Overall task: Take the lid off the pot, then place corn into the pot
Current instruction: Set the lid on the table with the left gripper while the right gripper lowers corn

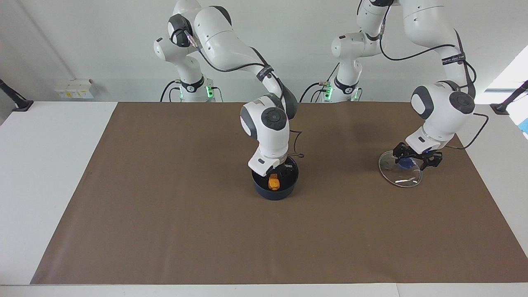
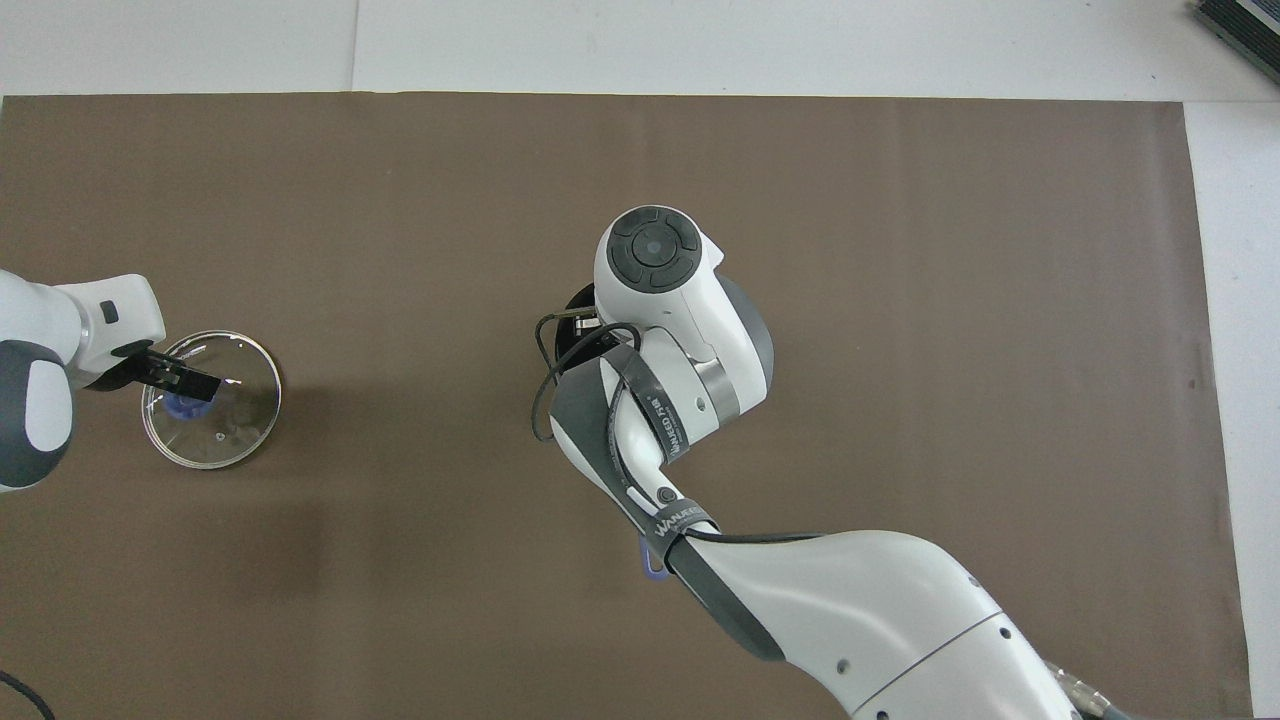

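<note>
1. right gripper is down inside the pot at mid-table, clamped on the corn.
2. left gripper has its fingers spread, just over the blue knob of the lid; the lid lies flat toward the left arm's end.
3. brown mat lies bare all round, pot and lid well apart.

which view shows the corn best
The facing view. There the corn shows as an orange cob down inside the pot, under the right gripper. In the overhead view the right arm covers the corn completely; only a sliver of the pot's rim shows.
</note>
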`<state>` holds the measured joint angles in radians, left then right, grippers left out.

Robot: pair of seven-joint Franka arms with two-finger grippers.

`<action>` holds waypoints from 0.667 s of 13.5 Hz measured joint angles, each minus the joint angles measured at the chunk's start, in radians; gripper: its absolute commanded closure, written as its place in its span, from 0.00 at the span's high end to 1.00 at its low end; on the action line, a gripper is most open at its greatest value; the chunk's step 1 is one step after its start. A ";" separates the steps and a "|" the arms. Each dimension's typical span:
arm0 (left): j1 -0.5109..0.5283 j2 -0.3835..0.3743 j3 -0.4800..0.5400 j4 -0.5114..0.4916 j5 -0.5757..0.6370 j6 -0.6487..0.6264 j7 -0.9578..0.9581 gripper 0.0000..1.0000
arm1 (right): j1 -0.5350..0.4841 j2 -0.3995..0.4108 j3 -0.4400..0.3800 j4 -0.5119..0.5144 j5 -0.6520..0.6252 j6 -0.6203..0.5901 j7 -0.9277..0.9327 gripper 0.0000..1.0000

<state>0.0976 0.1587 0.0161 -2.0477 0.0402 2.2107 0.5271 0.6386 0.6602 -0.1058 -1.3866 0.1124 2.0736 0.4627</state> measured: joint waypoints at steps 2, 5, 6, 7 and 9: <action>-0.002 0.009 -0.005 0.053 0.000 -0.038 0.003 1.00 | 0.005 0.000 0.002 -0.002 0.025 0.019 0.000 1.00; -0.002 0.010 -0.011 0.080 0.000 -0.050 0.003 1.00 | 0.009 -0.002 0.002 -0.001 0.026 0.023 0.000 1.00; -0.003 0.010 -0.015 0.099 0.000 -0.069 0.001 1.00 | 0.009 -0.008 0.001 0.003 0.026 0.024 0.000 1.00; -0.009 0.009 -0.017 0.125 0.000 -0.096 -0.008 1.00 | 0.008 -0.019 -0.003 0.010 0.025 0.024 0.000 1.00; -0.030 0.008 -0.021 0.194 0.000 -0.167 -0.059 1.00 | 0.005 -0.062 -0.018 0.015 0.024 0.016 0.000 1.00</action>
<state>0.0674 0.1670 -0.0052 -1.8536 0.0398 2.0439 0.4680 0.6437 0.5980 -0.1239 -1.3715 0.1363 2.0893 0.4624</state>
